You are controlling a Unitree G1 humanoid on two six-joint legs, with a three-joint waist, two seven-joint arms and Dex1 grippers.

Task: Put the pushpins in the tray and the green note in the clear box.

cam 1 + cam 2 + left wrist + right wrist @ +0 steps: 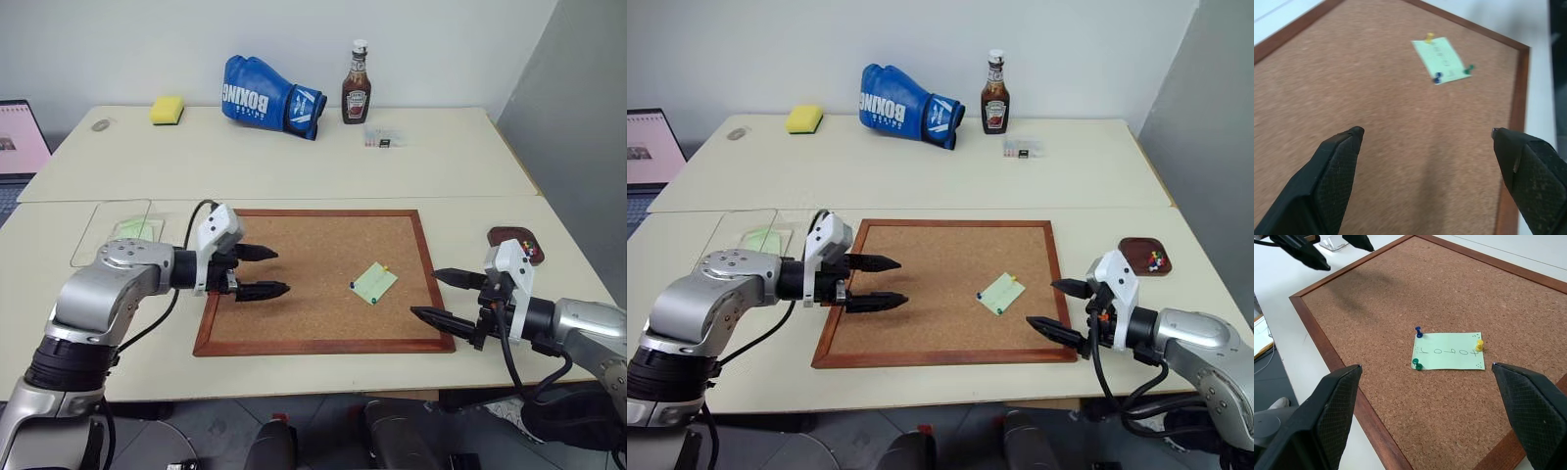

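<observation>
The green note (pixel 374 283) lies on the cork board (pixel 313 245), right of its middle, pinned by three pushpins: yellow (pixel 1479 344), dark blue (pixel 1419 332) and green (pixel 1417 364). My left gripper (pixel 282 270) hovers open over the board's left part, pointing at the note. At the board's right edge my right gripper (pixel 424 293) is open too, facing the note from the other side. The dark brown tray (pixel 1129 245) sits right of the board with several coloured pins inside. The clear box (pixel 98 211) rests left of the board with a pale green sheet (pixel 135 231) in it.
Along the back of the table stand a yellow sponge (pixel 167 111), a blue boxing glove (pixel 269 96), a ketchup bottle (pixel 357 86) and a tiny clear case (pixel 382 137). A laptop (pixel 20 137) is at the far left.
</observation>
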